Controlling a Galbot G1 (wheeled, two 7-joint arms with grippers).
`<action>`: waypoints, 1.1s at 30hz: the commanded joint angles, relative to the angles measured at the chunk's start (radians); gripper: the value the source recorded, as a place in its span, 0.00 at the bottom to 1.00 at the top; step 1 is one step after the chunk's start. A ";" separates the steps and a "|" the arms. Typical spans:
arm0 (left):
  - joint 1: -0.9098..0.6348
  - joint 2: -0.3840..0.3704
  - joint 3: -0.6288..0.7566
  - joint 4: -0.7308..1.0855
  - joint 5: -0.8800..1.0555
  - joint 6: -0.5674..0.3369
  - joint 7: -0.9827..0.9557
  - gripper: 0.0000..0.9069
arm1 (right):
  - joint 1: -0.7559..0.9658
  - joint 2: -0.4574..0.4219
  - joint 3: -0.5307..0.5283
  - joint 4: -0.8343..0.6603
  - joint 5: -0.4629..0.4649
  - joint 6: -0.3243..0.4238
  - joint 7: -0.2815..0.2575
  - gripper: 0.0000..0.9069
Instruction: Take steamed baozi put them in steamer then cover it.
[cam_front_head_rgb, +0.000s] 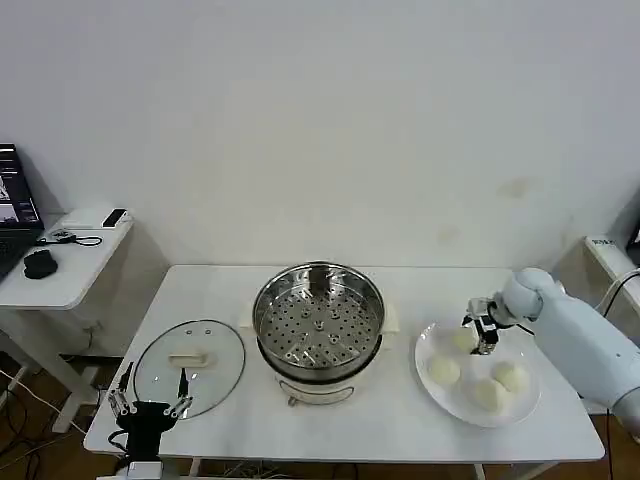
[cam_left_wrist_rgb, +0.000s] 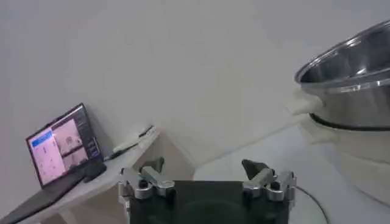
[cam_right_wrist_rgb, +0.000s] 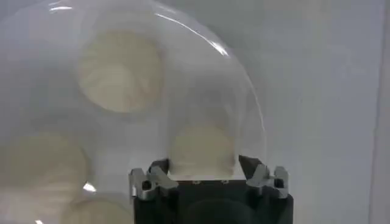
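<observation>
Head view first: the right gripper (cam_front_head_rgb: 485, 334) was seen lowered onto the white plate (cam_front_head_rgb: 428, 385) at the right end of the table (cam_front_head_rgb: 400, 425), right over the bun (cam_front_head_rgb: 464, 339) nearest the wall. Right wrist view: that bun (cam_right_wrist_rgb: 203, 148) sat between the spread fingers, which stood wide on either side of it, with no squeeze yet visible. Four buns were counted on the plate, and none were seen in the steamer (cam_front_head_rgb: 318, 325), whose holed tray (cam_front_head_rgb: 320, 325) lay bare at the table's middle. One glass lid (cam_front_head_rgb: 190, 366) with a cream knob was laid flat to the steamer's left, and just beside its near edge the left gripper (cam_front_head_rgb: 150, 405) was parked, fingers wide apart, nothing held.

On handling, a judgement: these buns were taken to be light, soft and easily dented, with a smooth skin that might tear or stick. A gentle pinch across the widest part of the sides, low down, was reckoned the safest hold. The lid was judged stiffer, heavier and breakable, best taken by its knob.
</observation>
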 joint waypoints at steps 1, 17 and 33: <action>0.000 0.001 0.000 -0.001 -0.002 0.001 0.000 1.00 | 0.001 0.011 -0.006 -0.014 -0.005 -0.004 0.002 0.74; -0.001 0.008 -0.001 -0.003 -0.004 0.001 0.001 1.00 | 0.222 -0.121 -0.091 0.139 0.176 0.020 -0.059 0.74; 0.004 0.016 -0.005 -0.025 -0.011 0.002 0.004 1.00 | 0.642 0.019 -0.501 0.271 0.531 -0.020 0.014 0.74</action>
